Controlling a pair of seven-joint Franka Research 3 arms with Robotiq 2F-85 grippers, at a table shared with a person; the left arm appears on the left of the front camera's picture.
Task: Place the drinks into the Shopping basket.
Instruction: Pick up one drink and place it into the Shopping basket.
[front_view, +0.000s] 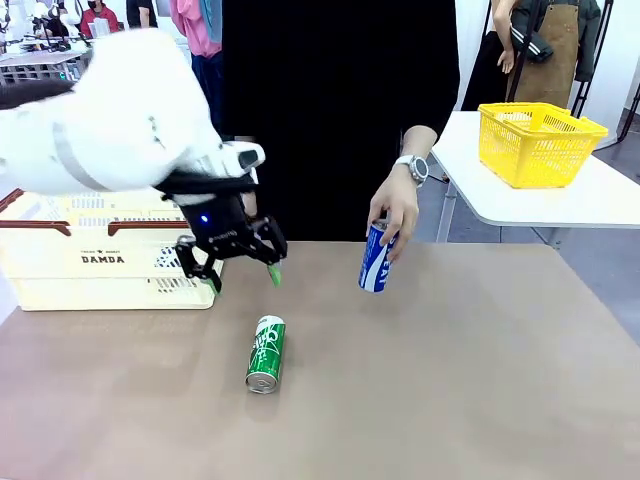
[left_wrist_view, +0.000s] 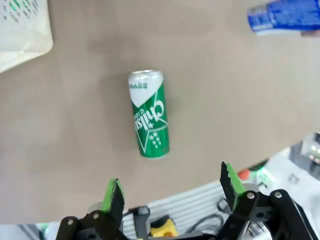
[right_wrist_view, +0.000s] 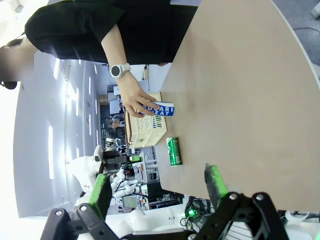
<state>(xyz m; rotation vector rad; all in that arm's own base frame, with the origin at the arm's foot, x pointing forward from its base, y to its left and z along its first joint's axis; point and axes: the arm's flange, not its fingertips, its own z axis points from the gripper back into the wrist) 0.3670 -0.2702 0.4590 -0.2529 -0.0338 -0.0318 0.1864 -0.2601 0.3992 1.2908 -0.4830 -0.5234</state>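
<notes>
Jaws wide, empty on left gripper (front_view: 243, 275), right gripper (right_wrist_view: 157, 177) | left wrist view: green can (left_wrist_view: 149, 114) lies straight ahead of it | front view: person's hand (front_view: 395, 205) holds blue can (front_view: 374, 262) rightward, Shopping basket (front_view: 100, 260) behind.

Bright workroom behind a brown counter (front_view: 480, 380).
A white side table (front_view: 585, 200) carries a yellow basket (front_view: 530, 160); grey floor (front_view: 610, 260) below.

Glossy metal green can (front_view: 266, 353), glossy blue can (front_view: 374, 262), slotted plastic basket (front_view: 100, 265), matt brown tabletop (front_view: 450, 380)
</notes>
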